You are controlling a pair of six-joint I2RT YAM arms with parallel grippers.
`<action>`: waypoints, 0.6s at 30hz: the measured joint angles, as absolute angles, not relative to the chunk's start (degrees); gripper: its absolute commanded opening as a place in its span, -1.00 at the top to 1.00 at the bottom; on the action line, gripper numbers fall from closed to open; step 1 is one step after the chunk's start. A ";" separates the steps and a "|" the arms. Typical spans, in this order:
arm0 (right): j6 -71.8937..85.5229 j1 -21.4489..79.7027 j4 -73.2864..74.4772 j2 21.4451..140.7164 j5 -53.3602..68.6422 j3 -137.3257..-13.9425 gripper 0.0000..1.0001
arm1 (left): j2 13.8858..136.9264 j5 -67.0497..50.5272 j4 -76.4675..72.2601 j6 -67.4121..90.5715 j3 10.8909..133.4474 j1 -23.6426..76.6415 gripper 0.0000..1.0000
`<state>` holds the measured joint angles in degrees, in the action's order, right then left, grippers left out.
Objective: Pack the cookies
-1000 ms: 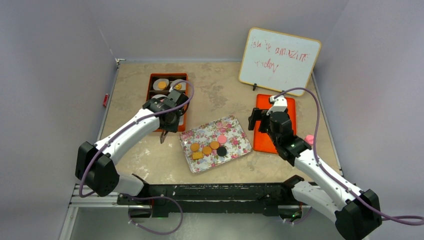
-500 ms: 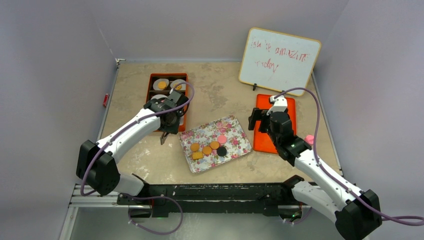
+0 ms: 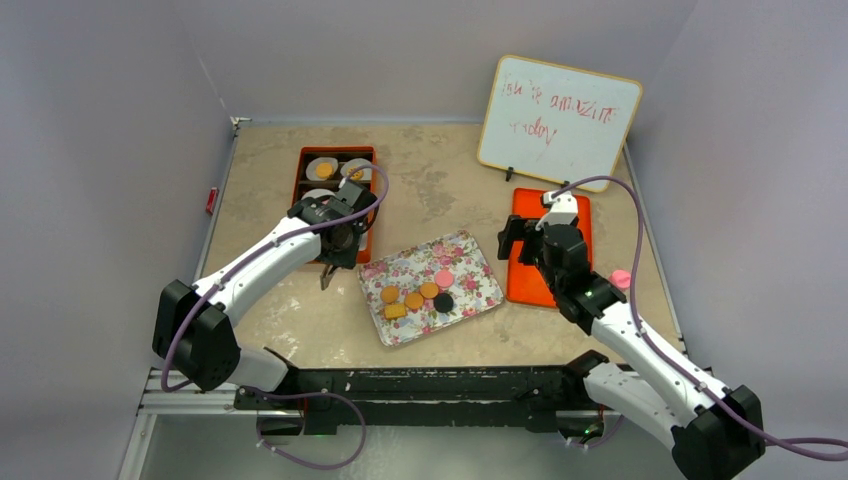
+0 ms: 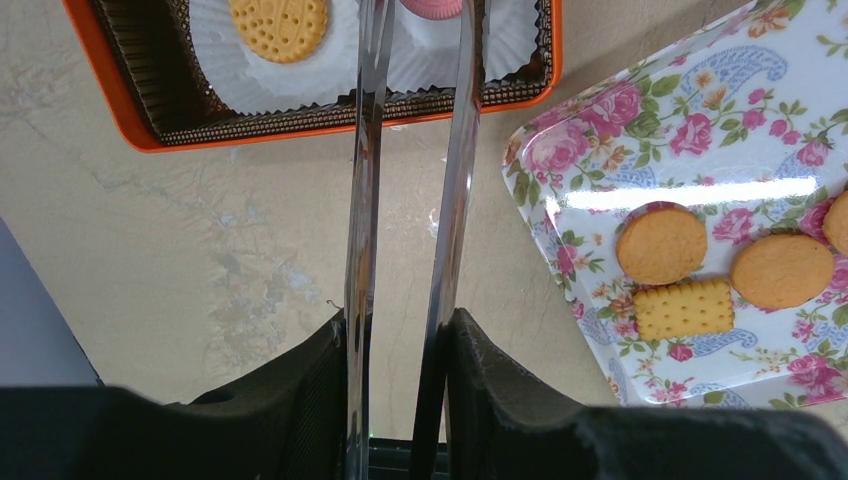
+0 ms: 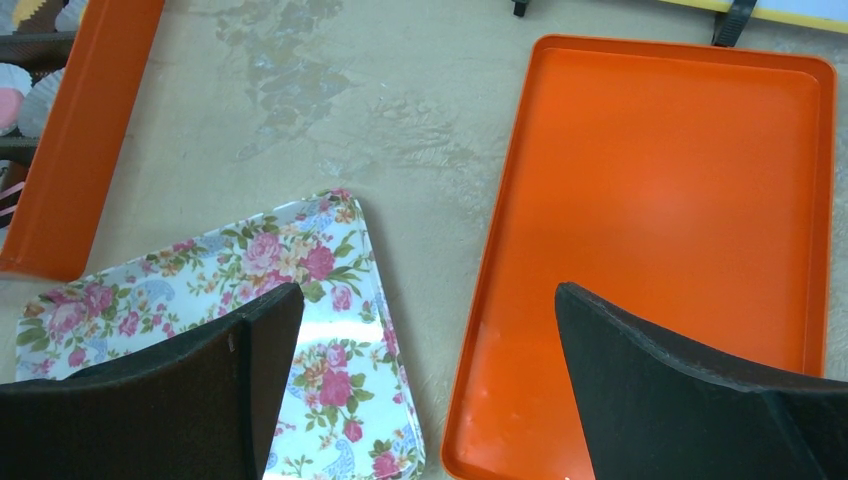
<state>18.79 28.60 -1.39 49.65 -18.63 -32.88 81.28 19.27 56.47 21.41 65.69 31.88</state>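
Observation:
Several cookies [image 3: 415, 298], tan, pink and one dark, lie on a floral tray [image 3: 470, 262]. In the left wrist view I see two round tan cookies [image 4: 660, 243] and a square one [image 4: 683, 309] on it. My left gripper [image 4: 400, 330] is shut on metal tongs [image 4: 365, 200]. The tong tips reach into the orange box [image 4: 330, 115] on either side of a pink cookie [image 4: 432, 6] in a white paper cup. A tan cookie [image 4: 279, 25] sits in the cup beside it. My right gripper [image 5: 425, 290] is open and empty, over the gap between the floral tray and an orange tray.
The orange box [image 3: 303, 170] at the back left holds paper cups with cookies. A flat orange tray [image 5: 680, 200] lies right of the floral tray. A whiteboard [image 3: 558, 115] stands at the back right. A small pink object [image 3: 620, 277] sits by the right arm.
The left arm has edged slightly toward the box, then held still. The right arm has shifted a little. The cookies on the tray have not moved.

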 measured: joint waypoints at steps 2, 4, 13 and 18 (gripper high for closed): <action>18.79 28.60 -1.37 49.52 -18.63 -32.88 -0.98 | 81.28 19.29 56.53 21.41 65.69 31.88 0.32; 18.81 28.60 -1.37 49.45 -18.63 -32.88 -0.98 | 81.28 19.31 56.69 21.43 65.69 31.88 0.31; 18.79 28.60 -1.34 49.32 -18.61 -32.88 -0.98 | 81.28 19.94 57.56 21.43 65.69 31.88 0.26; 18.81 28.60 -1.21 48.64 -18.61 -32.88 -0.98 | 81.28 19.92 57.93 21.43 65.69 31.88 0.18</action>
